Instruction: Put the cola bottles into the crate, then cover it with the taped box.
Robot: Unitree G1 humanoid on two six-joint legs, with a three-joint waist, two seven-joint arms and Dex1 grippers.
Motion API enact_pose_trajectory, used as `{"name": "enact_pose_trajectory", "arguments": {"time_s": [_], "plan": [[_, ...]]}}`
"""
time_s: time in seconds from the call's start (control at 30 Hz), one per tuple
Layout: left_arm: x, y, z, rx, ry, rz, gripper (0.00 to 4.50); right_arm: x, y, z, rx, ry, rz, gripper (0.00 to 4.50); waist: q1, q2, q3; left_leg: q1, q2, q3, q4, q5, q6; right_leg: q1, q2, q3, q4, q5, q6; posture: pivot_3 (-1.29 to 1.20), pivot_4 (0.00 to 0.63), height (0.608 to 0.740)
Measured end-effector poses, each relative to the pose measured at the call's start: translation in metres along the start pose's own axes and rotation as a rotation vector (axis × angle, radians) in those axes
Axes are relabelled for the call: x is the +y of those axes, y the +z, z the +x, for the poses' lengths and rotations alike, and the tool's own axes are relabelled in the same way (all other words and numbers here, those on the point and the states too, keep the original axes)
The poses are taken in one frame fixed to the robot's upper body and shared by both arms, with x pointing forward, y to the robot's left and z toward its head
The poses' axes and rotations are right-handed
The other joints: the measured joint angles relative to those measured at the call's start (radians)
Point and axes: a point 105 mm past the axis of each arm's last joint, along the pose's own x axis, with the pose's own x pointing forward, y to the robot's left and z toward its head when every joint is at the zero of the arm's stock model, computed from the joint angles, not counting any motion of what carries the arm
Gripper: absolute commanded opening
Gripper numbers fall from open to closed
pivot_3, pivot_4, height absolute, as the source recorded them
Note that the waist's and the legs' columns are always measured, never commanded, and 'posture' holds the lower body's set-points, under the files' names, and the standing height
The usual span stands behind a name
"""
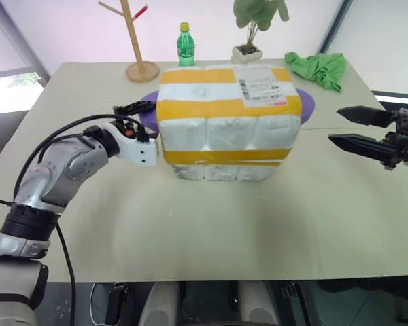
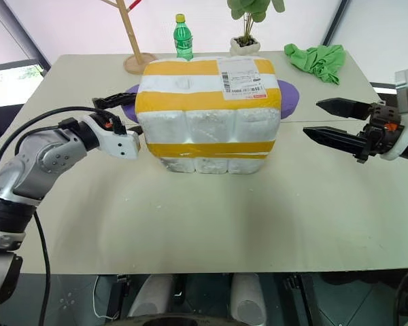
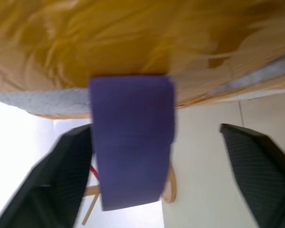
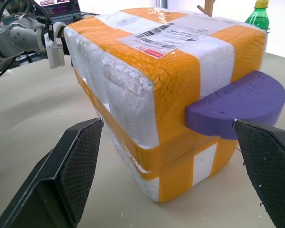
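Taped box sits mid-tabletop, long axis across my view, purple handles at both ends. My left end effector spread, straddling left handle, nearer. Right end effector spread, well apart.

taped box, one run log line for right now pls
taped box: on table, purple handles both ends | left gripper: open at left purple handle | right gripper: open, clear of box
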Motion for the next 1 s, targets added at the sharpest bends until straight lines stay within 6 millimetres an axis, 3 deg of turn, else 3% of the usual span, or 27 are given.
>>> {"name": "enact_pose_trajectory", "arguments": {"time_s": [0.13, 0.3, 0.5, 0.6, 0.73, 0.8, 0.9, 1.0], "plan": [[-0.003, 0.003, -0.008, -0.012, -0.004, 0.016, 4.45, 0.0, -0.002, -0.001, 0.009, 0.001, -0.008, 4.5, -0.002, 0.0, 0.0, 0.0, 0.0, 0.0, 0.0, 0.0, 0.0, 0.0, 0.0, 0.0, 0.0, 0.0, 0.0, 0.0, 0.15, 0.74], [-0.004, 0.006, -0.033, -0.016, 0.015, -0.045, 4.45, 0.001, -0.016, -0.007, 0.068, 0.002, 0.007, 4.5, -0.003, 0.0, 0.0, 0.0, 0.001, 0.0, 0.0, 0.0, 0.0, 0.0, 0.0, 0.0, 0.0, 0.0, 0.0, 0.0, 0.15, 0.74], [0.015, 0.035, -0.065, -0.121, 0.05, -0.237, 4.45, -0.004, -0.025, -0.011, 0.105, -0.002, 0.004, 4.5, -0.002, 0.0, 0.0, 0.001, 0.001, 0.0, 0.0, 0.0, 0.0, 0.0, 0.0, 0.0, 0.0, 0.0, -0.001, 0.0, 0.15, 0.74], [0.022, 0.035, -0.081, -0.09, 0.043, -0.483, 4.45, -0.007, -0.03, -0.009, 0.123, -0.001, 0.012, 4.5, -0.005, 0.0, 0.0, 0.001, 0.001, 0.0, 0.0, 0.0, 0.0, 0.001, 0.0, 0.0, 0.0, 0.0, -0.001, 0.0, 0.15, 0.74], [0.017, 0.022, -0.11, -0.021, 0.01, -1.049, 4.45, -0.011, -0.028, -0.006, 0.125, 0.002, 0.013, 4.5, -0.01, 0.001, 0.0, 0.003, 0.004, 0.0, -0.001, 0.0, 0.0, 0.001, 0.003, 0.001, 0.0, 0.0, -0.001, 0.0, 0.15, 0.74], [0.025, 0.013, -0.125, -0.041, 0.06, -1.29, 4.45, -0.012, -0.026, -0.002, 0.121, 0.013, 0.006, 4.5, -0.008, 0.001, 0.0, 0.003, 0.006, 0.0, 0.0, 0.0, 0.0, 0.001, 0.005, 0.001, 0.0, 0.0, -0.003, 0.0, 0.15, 0.74], [0.034, 0.004, -0.143, -0.088, 0.118, -1.515, 4.45, -0.015, -0.024, 0.0, 0.124, 0.018, -0.004, 4.5, -0.007, 0.001, 0.0, 0.004, 0.007, 0.0, 0.0, 0.0, 0.0, 0.001, 0.006, 0.001, 0.0, -0.001, -0.006, 0.0, 0.15, 0.74], [0.029, 0.006, -0.152, -0.127, 0.073, -1.674, 4.45, -0.019, -0.029, 0.0, 0.133, 0.02, 0.009, 4.5, -0.004, 0.001, 0.0, 0.004, 0.007, 0.0, -0.001, 0.0, 0.0, 0.002, 0.006, 0.001, -0.001, -0.001, -0.007, 0.0, 0.15, 0.74]]}}
